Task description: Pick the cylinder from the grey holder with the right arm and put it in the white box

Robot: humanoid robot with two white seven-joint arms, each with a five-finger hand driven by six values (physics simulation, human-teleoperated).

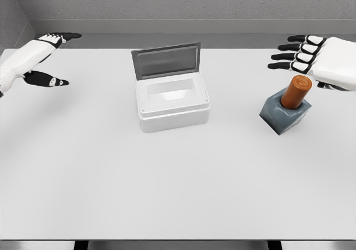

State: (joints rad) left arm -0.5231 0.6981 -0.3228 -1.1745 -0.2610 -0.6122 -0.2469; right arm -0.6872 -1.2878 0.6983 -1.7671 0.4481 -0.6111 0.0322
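Observation:
An orange cylinder [296, 92] stands tilted in a grey-blue holder [284, 115] on the right side of the table. My right hand [300, 54] hovers just above and behind the cylinder, fingers spread and pointing left, holding nothing. The white box [173, 101] sits at the table's middle, its grey lid [166, 60] raised at the back and its inside bare. My left hand [49, 60] rests open at the far left, above the table's back corner.
The white table [167, 183] stretches wide in front of the box and holder. A grey wall runs along its back edge.

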